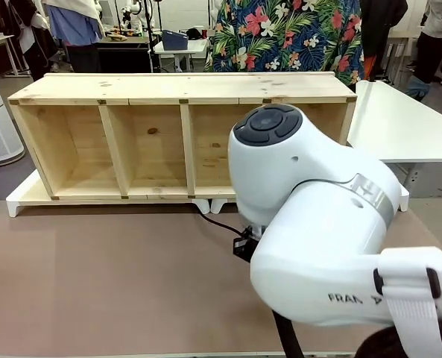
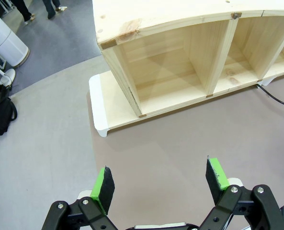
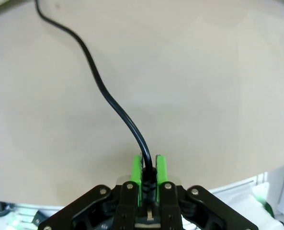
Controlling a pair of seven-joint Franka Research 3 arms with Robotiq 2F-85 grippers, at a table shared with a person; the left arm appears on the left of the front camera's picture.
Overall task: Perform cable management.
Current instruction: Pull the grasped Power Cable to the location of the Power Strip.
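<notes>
My right gripper [image 3: 149, 166] is pinched tight on the cable [image 3: 103, 91], right at what looks like its thick plug end, with the green pads flat on either side. From there the cable snakes loose across the brown table [image 1: 94, 283] toward the foot of the wooden shelf [image 1: 183, 97]. My left gripper [image 2: 160, 176] hangs wide open over bare table, holding nothing. To gather the cable well, I judge I should pull slowly along its own line, low over the table, so the slack follows without kinking or snagging under the shelf. A person [image 1: 288, 33] stands beyond it
</notes>
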